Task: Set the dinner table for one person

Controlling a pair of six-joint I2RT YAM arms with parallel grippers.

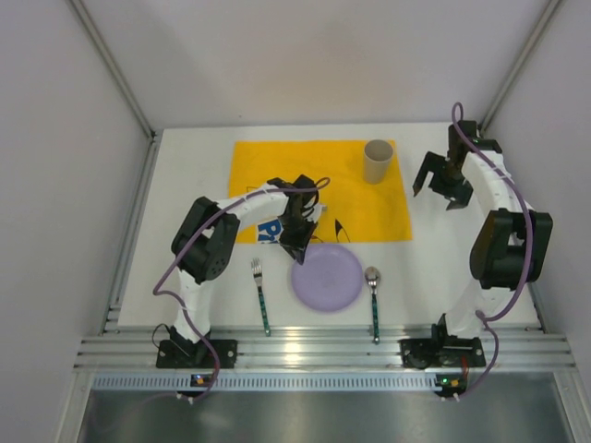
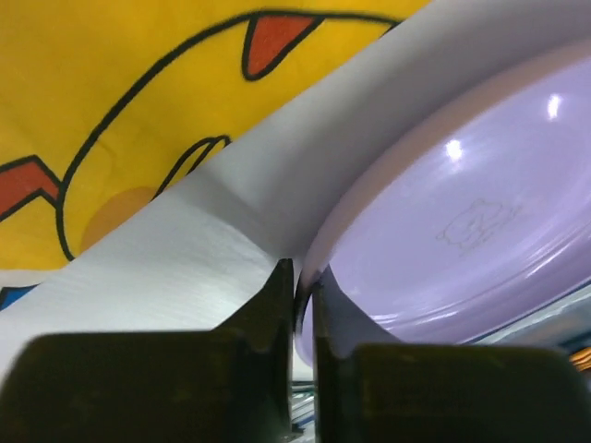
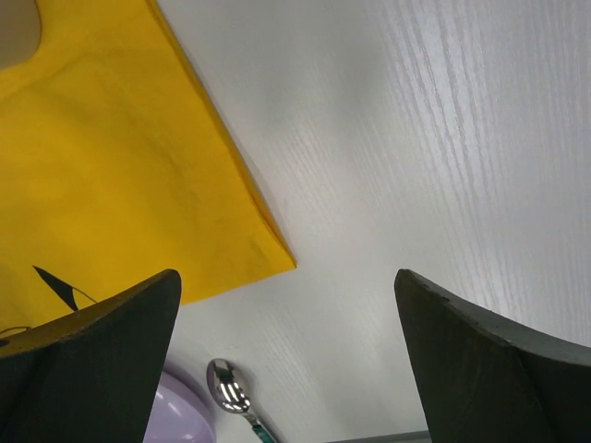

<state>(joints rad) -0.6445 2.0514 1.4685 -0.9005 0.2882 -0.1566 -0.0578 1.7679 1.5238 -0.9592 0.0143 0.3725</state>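
dinner table (image 1: 189,175): white top beneath everything, rail along near edge | plate (image 1: 329,279): lilac, on it just beside placemat (image 1: 369,198) | left gripper (image 2: 297,277): pinched on plate rim, hiding that rim from above | right gripper (image 3: 284,277): jaws wide apart, above table | placemat print: partly hidden by left arm

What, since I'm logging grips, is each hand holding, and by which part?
The left hand pinches the purple plate by its rim, on the side toward the placemat. The right hand is open, holding nothing.
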